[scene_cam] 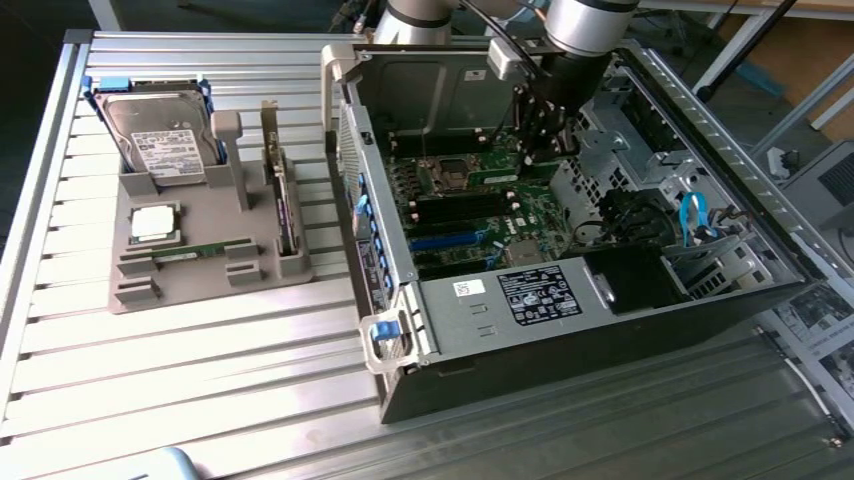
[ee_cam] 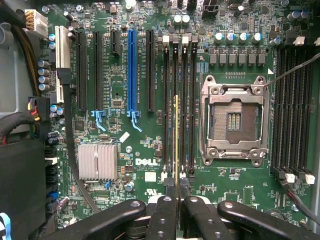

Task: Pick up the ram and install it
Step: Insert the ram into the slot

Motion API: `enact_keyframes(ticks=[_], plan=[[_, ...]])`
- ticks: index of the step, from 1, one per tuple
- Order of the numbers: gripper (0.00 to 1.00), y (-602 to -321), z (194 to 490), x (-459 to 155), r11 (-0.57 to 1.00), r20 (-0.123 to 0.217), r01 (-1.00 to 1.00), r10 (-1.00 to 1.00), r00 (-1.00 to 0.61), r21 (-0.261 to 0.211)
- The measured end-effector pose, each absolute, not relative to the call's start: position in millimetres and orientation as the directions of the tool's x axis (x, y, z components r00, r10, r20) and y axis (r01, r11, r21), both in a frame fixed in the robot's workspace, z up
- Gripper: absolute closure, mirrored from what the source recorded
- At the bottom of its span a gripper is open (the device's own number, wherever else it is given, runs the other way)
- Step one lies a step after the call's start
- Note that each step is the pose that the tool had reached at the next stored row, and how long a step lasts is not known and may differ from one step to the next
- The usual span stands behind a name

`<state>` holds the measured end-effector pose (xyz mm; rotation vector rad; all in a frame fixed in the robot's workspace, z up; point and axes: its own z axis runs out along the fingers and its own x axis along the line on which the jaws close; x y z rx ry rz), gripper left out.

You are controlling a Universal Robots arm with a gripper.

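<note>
Pincer [ee_cam: 176, 197] nipped on the ram [ee_cam: 176, 140] edge-on over motherboard [ee_cam: 130, 130] slots; exterior shows tray [scene_cam: 200, 270].

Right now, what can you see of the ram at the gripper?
The ram shows edge-on as a thin, straight yellow-green strip, so its chips and label are hidden in the wrist view. It stands upright on its long edge, in line with the dark memory slots beside the open processor socket. The gripper is shut on its near end, one finger on each face. Whether its lower edge is seated in a slot cannot be told.
</note>
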<state>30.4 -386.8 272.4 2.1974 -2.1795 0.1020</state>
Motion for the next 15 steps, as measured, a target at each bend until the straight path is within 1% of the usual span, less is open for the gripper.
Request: enact_keyframes(ticks=[15], plan=[[0.88, -386.6, 268.5, 30.4, -0.009, 0.08, -1.0, -0.997, 0.008, -0.014]])
